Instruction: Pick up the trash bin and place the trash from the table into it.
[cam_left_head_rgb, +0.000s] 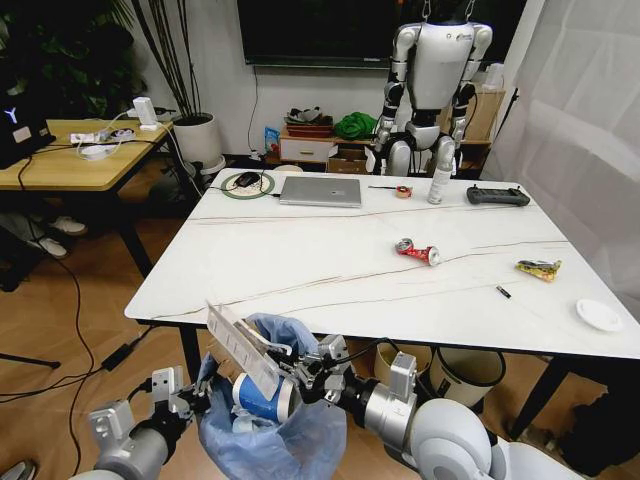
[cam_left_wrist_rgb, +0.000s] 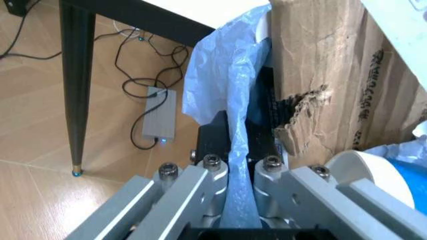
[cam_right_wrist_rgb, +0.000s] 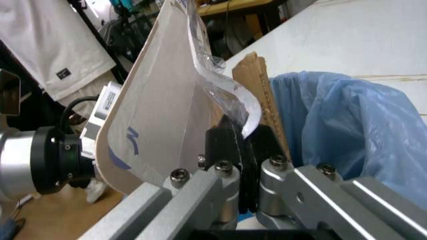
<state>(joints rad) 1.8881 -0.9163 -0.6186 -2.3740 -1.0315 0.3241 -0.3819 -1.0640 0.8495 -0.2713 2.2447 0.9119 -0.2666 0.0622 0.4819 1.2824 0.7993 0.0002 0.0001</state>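
Nearest the robot, the left gripper (cam_left_head_rgb: 196, 400) is pressed together on a fold of the light-blue bag of the trash bin (cam_left_head_rgb: 268, 425), which hangs below the near edge of the table (cam_left_head_rgb: 300, 270). In the left wrist view its fingers (cam_left_wrist_rgb: 212, 172) pinch the bag film (cam_left_wrist_rgb: 230, 100) between them, with torn brown cardboard (cam_left_wrist_rgb: 327, 85) standing in the bin just beyond.

Just right of it, the right gripper (cam_left_head_rgb: 300, 372) sits over the bin's mouth, closed on a flat piece of plastic packaging (cam_left_head_rgb: 243, 347). The packaging's long axis runs tilted, its free end pointing up and toward the robot's left, away from the gripper, its lower end over the bin. In the right wrist view the sheet (cam_right_wrist_rgb: 157, 115) rises from the fingers (cam_right_wrist_rgb: 223, 145), beside the cardboard (cam_right_wrist_rgb: 257, 95) and the bag (cam_right_wrist_rgb: 347, 120). A blue paper cup (cam_left_head_rgb: 262, 397) lies in the bin under this gripper.

Farther out on the table, beyond and to the right of both grippers, lie a crushed red can (cam_left_head_rgb: 417, 251), a yellow-green snack wrapper (cam_left_head_rgb: 539, 268) and a white disc (cam_left_head_rgb: 599, 314). At the far edge sit a silver laptop (cam_left_head_rgb: 320, 191) and a spray bottle (cam_left_head_rgb: 439, 180).
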